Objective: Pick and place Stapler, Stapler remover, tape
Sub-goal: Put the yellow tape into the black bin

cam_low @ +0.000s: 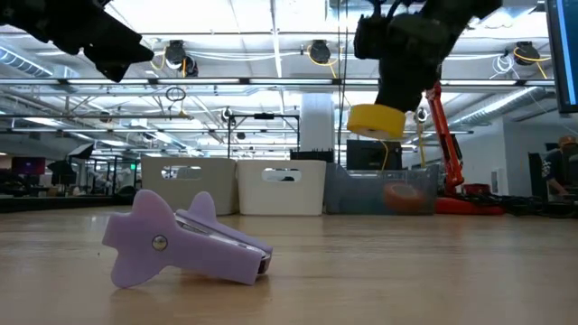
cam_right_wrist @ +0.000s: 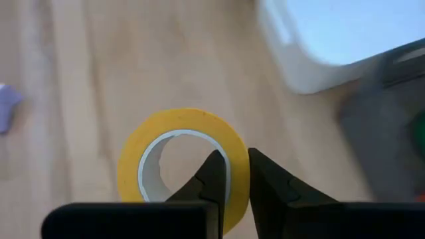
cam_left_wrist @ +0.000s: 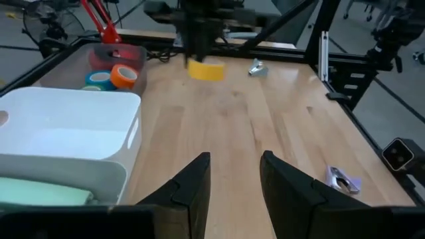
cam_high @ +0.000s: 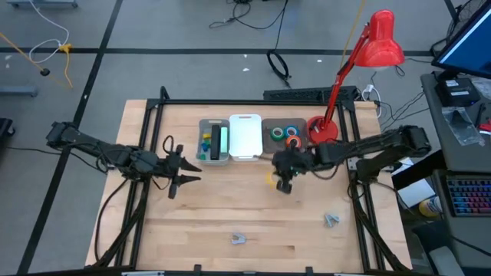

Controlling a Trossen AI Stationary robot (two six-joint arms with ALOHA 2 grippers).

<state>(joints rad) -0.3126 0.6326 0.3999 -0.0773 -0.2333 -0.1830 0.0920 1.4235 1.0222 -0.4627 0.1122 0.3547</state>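
Right wrist view: yellow tape roll (cam_right_wrist: 182,166), flat ring with pale inner core
Right gripper (cam_right_wrist: 232,174): jaws clamped on roll's wall
Left gripper (cam_left_wrist: 232,182): jaws apart, empty

Three bins stand in a row along the table's (cam_high: 230,215) far edge: the left bin (cam_high: 214,142), the middle bin (cam_high: 245,138) and the right bin (cam_high: 285,132), side by side. A lamp (cam_high: 360,61) stands just right of the right bin. Tape rolls (cam_high: 290,135) lie in the right bin. Before that bin, one roll (cam_low: 377,121) hangs above the table, pinched by its wall in the right gripper (cam_high: 285,184). The left gripper (cam_high: 184,171) hovers well apart — before the left bin. Two stapler removers (cam_high: 239,239) (cam_high: 331,221) lie near the table's front edge.
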